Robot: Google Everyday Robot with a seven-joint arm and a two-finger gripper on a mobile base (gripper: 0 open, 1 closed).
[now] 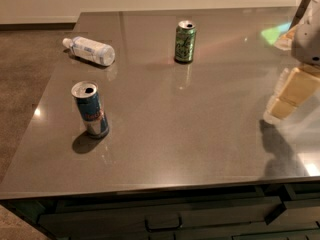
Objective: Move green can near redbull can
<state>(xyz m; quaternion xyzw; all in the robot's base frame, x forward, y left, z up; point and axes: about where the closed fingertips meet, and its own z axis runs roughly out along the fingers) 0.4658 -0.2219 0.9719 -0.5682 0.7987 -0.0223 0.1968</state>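
Note:
The green can [185, 42] stands upright at the far middle of the dark grey table [200, 134]. The redbull can [90, 109], blue and silver with a red mark, stands upright near the table's front left. The two cans are far apart. My gripper [291, 94] hangs over the table's right edge, partly cut off by the frame, well to the right of the green can and touching nothing.
A clear plastic bottle [91, 50] lies on its side at the table's far left corner. Dark drawers [165, 219] run below the front edge. The gripper's shadow [277, 149] falls on the table's right front.

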